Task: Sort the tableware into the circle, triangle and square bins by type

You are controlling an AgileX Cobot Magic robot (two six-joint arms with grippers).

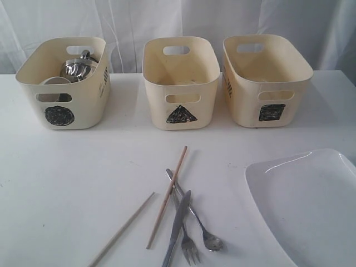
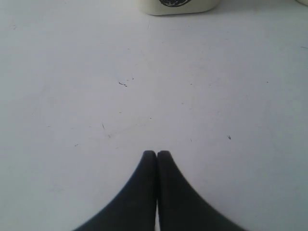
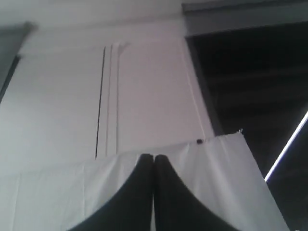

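The left pincer (image 2: 156, 155) is hovering with its two dark fingers pressed together, gripping nothing, over a bare patch of the white table (image 2: 72, 96), with the base of the circle bin (image 2: 178, 6) showing beyond it. The right pincer (image 3: 153, 157) is moving fast, likewise with fingers together and nothing between them, pointing up at a white curtain (image 3: 57, 192) and a wall. In the exterior view, two wooden chopsticks (image 1: 167, 197) (image 1: 122, 229) are lying on the table's front part; the longer-looking one is crossing the handles of the fork (image 1: 190, 251) and spoon (image 1: 212, 242). The large white plate (image 1: 311, 206) is resting to their right. Behind, the circle bin is holding steel vessels (image 1: 78, 68) and a white bowl (image 1: 54, 82), while the triangle bin (image 1: 181, 80) and square bin (image 1: 267, 78) are standing beside it.
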